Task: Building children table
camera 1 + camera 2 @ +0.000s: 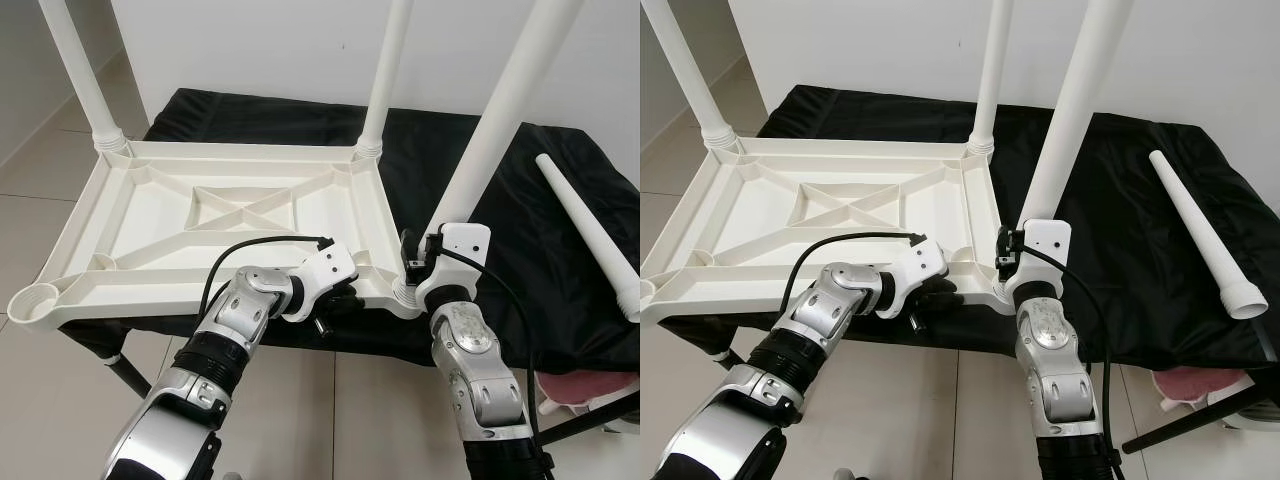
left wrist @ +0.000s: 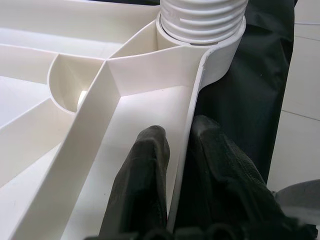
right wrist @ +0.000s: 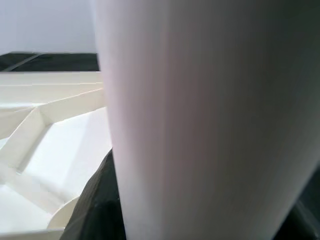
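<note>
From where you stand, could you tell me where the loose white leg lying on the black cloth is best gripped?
Probably at mid-shaft of the loose leg, coming from above. It lies flat on the black cloth, tapering from its flared socket end, with bare cloth either side for the fingers.

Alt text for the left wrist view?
Two black fingers pinch the thin white rim of the upturned tabletop, one finger inside the rim and one outside. Ahead, a ribbed leg sits in the corner socket, over black cloth.

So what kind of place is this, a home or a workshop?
Likely a room in a home: pale tiled floor, plain white wall, and an upturned white children's table on a black cloth-covered stand, with a spare leg lying loose.
</note>
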You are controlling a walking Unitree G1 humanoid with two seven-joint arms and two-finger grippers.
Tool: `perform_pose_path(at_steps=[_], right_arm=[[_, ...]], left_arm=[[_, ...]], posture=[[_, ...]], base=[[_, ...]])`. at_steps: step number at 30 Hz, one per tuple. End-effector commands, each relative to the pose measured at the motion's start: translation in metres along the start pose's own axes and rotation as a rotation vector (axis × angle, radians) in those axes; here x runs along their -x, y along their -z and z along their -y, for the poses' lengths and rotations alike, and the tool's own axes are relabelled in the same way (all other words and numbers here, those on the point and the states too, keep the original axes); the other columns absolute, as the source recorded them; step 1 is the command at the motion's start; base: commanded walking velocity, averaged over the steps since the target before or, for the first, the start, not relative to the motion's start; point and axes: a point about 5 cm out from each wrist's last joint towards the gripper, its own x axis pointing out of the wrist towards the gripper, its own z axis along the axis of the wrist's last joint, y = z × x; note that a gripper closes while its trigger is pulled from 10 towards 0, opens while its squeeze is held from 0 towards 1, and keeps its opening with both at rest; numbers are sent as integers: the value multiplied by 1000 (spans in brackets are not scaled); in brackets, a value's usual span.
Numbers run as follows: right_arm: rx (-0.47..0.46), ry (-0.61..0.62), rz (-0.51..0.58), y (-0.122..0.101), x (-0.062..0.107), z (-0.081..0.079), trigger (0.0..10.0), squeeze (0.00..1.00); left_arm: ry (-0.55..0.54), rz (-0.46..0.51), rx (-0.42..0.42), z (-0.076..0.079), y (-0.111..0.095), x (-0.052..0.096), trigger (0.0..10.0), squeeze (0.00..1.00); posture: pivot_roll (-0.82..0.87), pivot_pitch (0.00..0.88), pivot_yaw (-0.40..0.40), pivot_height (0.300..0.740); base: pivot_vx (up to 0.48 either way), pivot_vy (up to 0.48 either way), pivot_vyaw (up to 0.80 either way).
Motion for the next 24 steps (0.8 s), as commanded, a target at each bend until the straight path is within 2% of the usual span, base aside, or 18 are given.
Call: perform_pose_path(at_steps=[1,9,11,12,16,24], right_arm=[[34,157,-420,80,21,26,10000,0],[-8,286,-416,80,28,28,10000,0],[3,289,-417,80,28,27,10000,0],[53,289,-412,79,27,26,10000,0],[116,283,-402,79,26,27,10000,0],[116,283,-402,79,26,27,10000,0]], left_arm=[[-235,97,-46,-17,-26,7,10000,0],[-243,93,-36,-19,-28,5,10000,0],[-243,93,-36,-19,-28,5,10000,0],[-242,92,-38,-19,-28,5,10000,0],[-242,91,-39,-19,-29,4,10000,0],[-242,91,-39,-19,-29,4,10000,0]], posture=[[-10,136,-8,740],[-9,138,-6,740],[-13,138,-2,740],[-13,137,-1,740],[-13,137,-2,740],[-13,137,-2,740]], base=[[0,0,0],[0,0,0],[0,0,0],[0,0,0],[0,0,0],[0,0,0]])
